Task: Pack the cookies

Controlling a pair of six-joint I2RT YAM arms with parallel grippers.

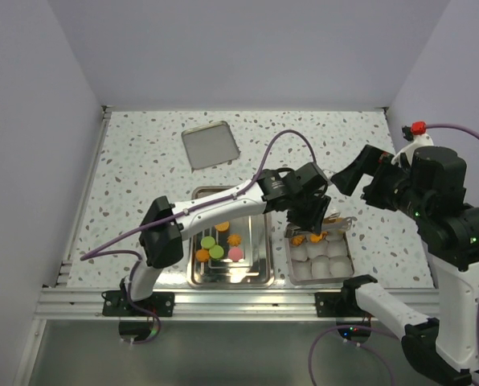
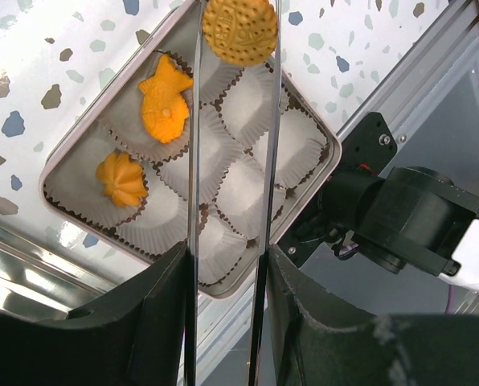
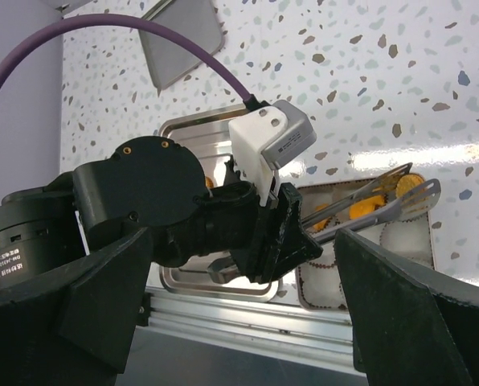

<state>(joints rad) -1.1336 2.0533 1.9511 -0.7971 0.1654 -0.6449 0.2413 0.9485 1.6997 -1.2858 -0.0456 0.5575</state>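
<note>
The left gripper [image 2: 227, 256] reaches across to the right side of the table [image 1: 143, 177] and is closed on a pair of thin metal tongs [image 2: 194, 201]; its black fingers [image 2: 163, 318] press on the two blades from outside. The tips of the tongs are clamped on a round orange cookie [image 2: 239, 30] with a dotted pattern on its face. This cookie hangs over the corner cup of the square tin [image 2: 53, 173], at the end of the tin's far row. I cannot tell if it already touches the paper below it.

The tin is lined with white paper liners [image 2: 292, 145], three by three. In the same row, a fish-shaped orange cookie [image 2: 165, 100] lies in the middle cup and a flower-shaped orange cookie [image 2: 120, 178] lies in the cup at the other corner. The other liners hold nothing.

Just left of the tin stands a steel tray [image 1: 255, 269]. On it lie the remaining cookies [image 1: 217, 252] close together: three orange, two green and one pink.

The right gripper [image 1: 348, 178] is raised above the table to the right of the tin, its fingers [image 3: 103, 322] wide apart and holding nothing. A grey lid [image 1: 211, 145] lies flat farther back on the table, well apart from the tray
</note>
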